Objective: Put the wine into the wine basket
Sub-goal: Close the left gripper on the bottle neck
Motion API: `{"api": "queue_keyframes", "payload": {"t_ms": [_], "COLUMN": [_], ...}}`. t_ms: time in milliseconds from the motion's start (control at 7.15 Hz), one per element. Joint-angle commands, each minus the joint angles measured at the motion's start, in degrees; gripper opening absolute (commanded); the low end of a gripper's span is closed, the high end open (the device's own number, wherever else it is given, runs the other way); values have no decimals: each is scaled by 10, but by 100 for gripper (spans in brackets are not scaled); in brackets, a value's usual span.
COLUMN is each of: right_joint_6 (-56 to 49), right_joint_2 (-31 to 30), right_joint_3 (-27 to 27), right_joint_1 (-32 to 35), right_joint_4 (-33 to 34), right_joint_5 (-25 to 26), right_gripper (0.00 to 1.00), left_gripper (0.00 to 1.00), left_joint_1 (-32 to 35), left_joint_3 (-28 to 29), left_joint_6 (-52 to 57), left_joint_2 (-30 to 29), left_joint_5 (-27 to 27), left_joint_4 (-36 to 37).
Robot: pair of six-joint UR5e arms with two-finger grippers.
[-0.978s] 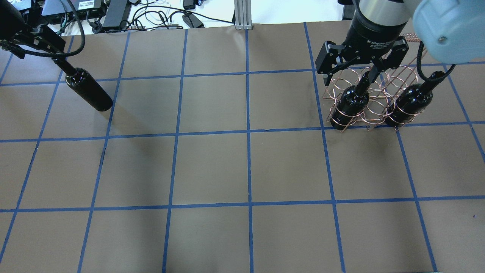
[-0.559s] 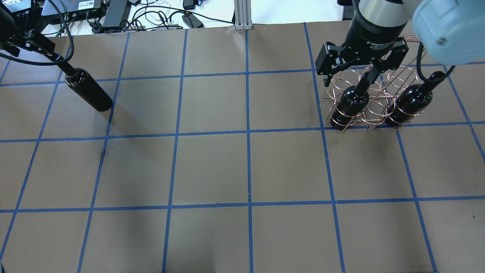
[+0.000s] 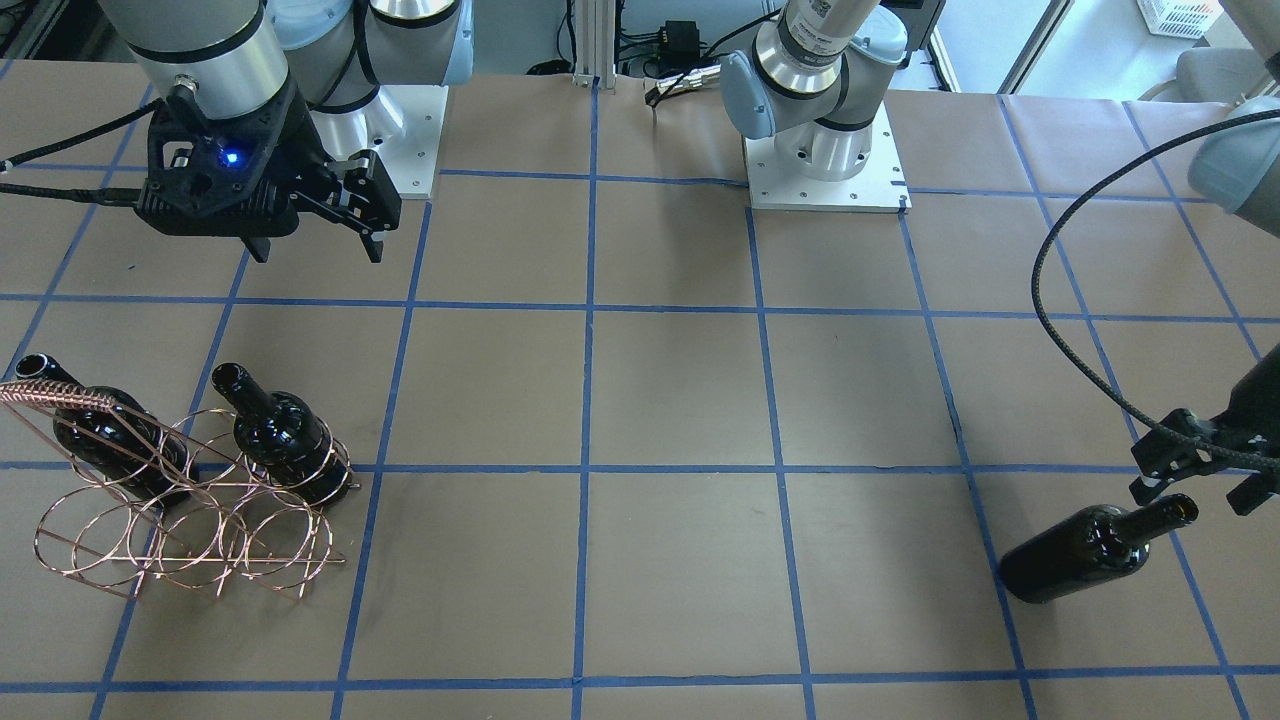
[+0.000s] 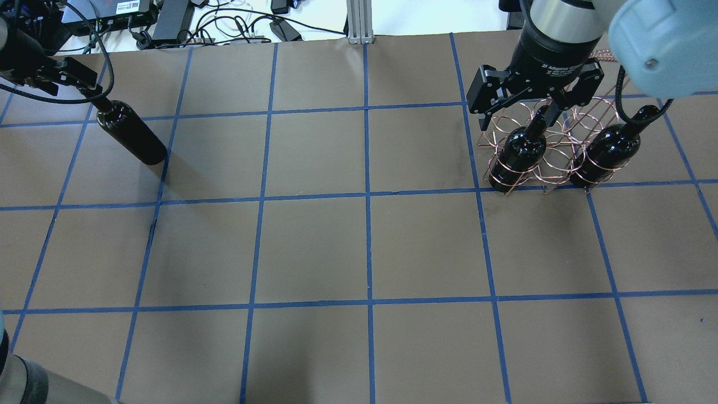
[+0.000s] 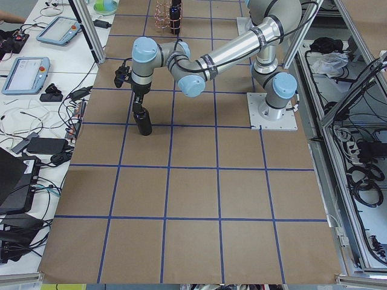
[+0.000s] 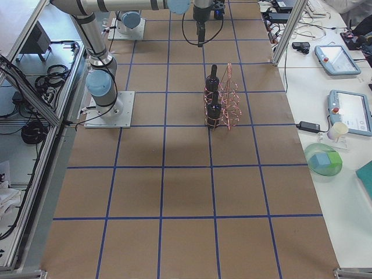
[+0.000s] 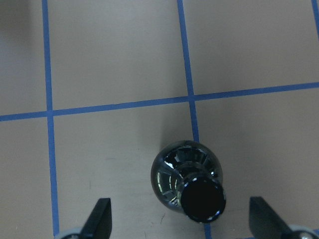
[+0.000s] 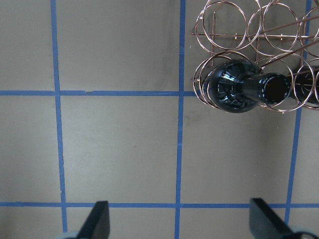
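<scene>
One wine bottle (image 4: 132, 132) stands upright on the table at the far left, and shows too in the front view (image 3: 1085, 555) and the left wrist view (image 7: 187, 177). My left gripper (image 4: 70, 81) is open, its fingers either side of the bottle's mouth without touching. The copper wire basket (image 4: 555, 146) stands at the far right and holds two bottles (image 4: 519, 151) (image 4: 606, 148). My right gripper (image 4: 519, 112) is open and empty above the basket's left bottle (image 8: 239, 87).
Cables and electronics (image 4: 168, 17) lie beyond the table's far edge, next to an aluminium post (image 4: 359, 22). The arm bases (image 3: 825, 150) stand at the robot's side. Brown paper with blue tape lines (image 4: 367, 196) covers the table.
My left gripper has shifted a little above the bottle's neck. That bottle, the basket and its two bottles have not moved. My right gripper has barely moved.
</scene>
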State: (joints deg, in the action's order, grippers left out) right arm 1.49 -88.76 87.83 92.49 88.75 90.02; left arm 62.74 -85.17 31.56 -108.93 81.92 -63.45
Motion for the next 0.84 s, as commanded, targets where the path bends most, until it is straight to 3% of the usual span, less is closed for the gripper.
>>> {"api": "queue_keyframes", "payload": {"t_ms": [0,419,699], "right_joint_6": [-1,-2,-1], "right_joint_2": [0,-1,-1], "right_joint_3": [4,4,4], "right_joint_1": [1,1,1], "right_joint_4": [-1,0,0], "right_joint_5": [2,1,1], "right_gripper": [100,100,100], "left_gripper": [89,89,77], "left_joint_1": [16,19,19], "left_joint_3": [-3,-3,-3], "left_joint_6": [-11,-38,-45], "left_joint_2": [-2,-12,-14], "left_joint_5": [23,25,20], "left_joint_4": [2,3,3]}}
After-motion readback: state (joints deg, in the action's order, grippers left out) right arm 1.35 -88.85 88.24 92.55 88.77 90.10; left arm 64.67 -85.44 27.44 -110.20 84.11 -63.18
